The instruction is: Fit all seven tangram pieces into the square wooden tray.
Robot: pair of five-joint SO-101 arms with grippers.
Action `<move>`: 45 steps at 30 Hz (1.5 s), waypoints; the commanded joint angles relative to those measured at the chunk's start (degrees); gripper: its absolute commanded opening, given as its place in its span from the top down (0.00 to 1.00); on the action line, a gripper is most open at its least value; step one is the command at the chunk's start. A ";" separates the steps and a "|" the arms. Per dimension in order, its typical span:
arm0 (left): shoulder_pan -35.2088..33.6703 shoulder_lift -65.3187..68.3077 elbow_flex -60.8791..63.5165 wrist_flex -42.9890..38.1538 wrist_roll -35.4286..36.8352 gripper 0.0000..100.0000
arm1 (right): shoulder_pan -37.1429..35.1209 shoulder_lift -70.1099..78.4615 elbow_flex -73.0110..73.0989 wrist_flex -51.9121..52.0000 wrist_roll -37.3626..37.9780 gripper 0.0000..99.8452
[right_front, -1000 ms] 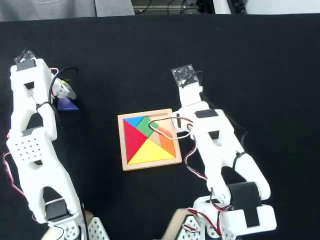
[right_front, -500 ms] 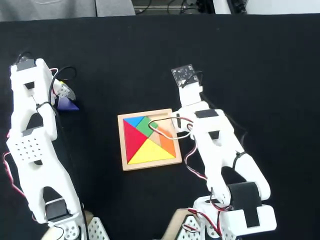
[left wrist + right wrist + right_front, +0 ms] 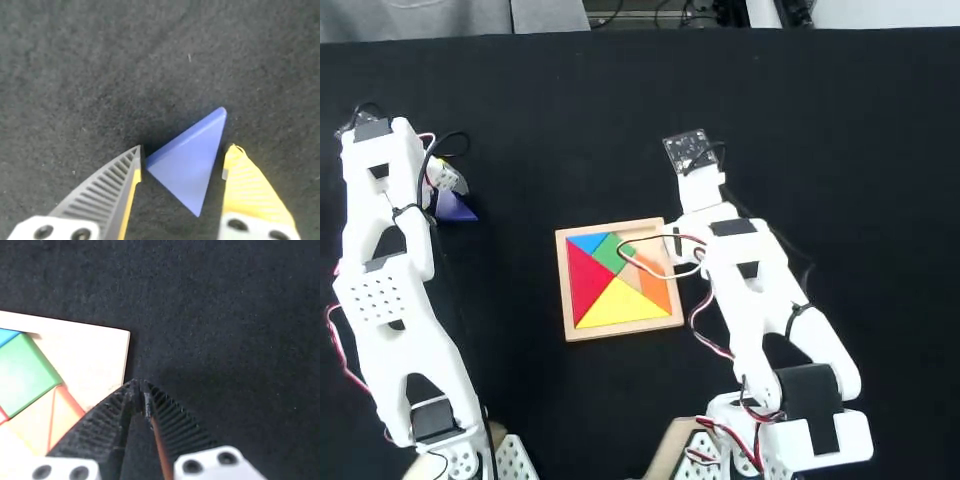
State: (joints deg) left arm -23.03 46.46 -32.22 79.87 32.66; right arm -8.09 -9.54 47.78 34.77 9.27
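Left tool: We see the left tool (image 3: 184, 150) low over the black counter (image 3: 820, 150), its jaws spread open, one on either side of a blue-violet triangle (image 3: 187, 167).
Loose piece: The blue-violet triangle lies flat on the counter, far out on the left arm's side and well apart from the tray (image 3: 620, 330). One jaw tip sits just beside a corner of it and the other runs close along an edge. We cannot tell whether either one touches.
Right tool: The right tool (image 3: 139, 386) is closed, its ribbed jaws pressed tip to tip with nothing between them. It is just off a corner of the tray, over the counter.
Tray: The square wooden tray lies near the middle of the counter, between the two arms and turned slightly askew.
Pieces in the tray: We make out a red triangle (image 3: 582, 285), a yellow triangle (image 3: 620, 305), a small blue piece (image 3: 586, 242), a green square (image 3: 610, 254) and an orange piece (image 3: 656, 287), all lying flat and edge to edge.
Open spot: Bare wood shows inside the tray at the corner nearest the right tool, beside the green square.
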 commanded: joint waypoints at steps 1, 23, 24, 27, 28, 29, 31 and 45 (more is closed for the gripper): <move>-0.66 -0.70 -0.13 -2.11 0.70 0.74 | 0.62 -0.04 -1.89 -1.05 -0.09 0.99; 4.53 -3.60 -10.86 9.76 -18.55 0.84 | 0.70 -0.04 -1.54 -2.11 -0.09 0.99; 5.67 -4.13 -13.23 12.04 -21.54 0.84 | 0.79 -0.04 -1.54 -2.11 -0.09 0.99; 9.19 -5.63 -20.62 19.25 -32.70 0.84 | 0.88 -0.04 -1.54 -2.02 -0.09 0.99; 10.42 -6.07 -22.64 21.19 -37.36 0.84 | 1.14 -0.13 -1.54 -2.02 -0.09 0.99; 11.38 -6.51 -23.52 21.19 -41.76 0.84 | 1.76 -0.13 -1.63 -2.02 -0.09 0.99; 12.70 -8.44 -22.81 21.10 -49.05 0.84 | 3.34 -0.48 -1.71 -2.02 -0.09 0.99; 33.19 -36.48 8.04 20.84 -94.33 0.84 | 20.75 -0.13 -4.79 -4.84 -9.58 0.99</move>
State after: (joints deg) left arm 4.75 16.66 -29.23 100.35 -52.26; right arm 8.70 -9.54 46.11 32.48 2.33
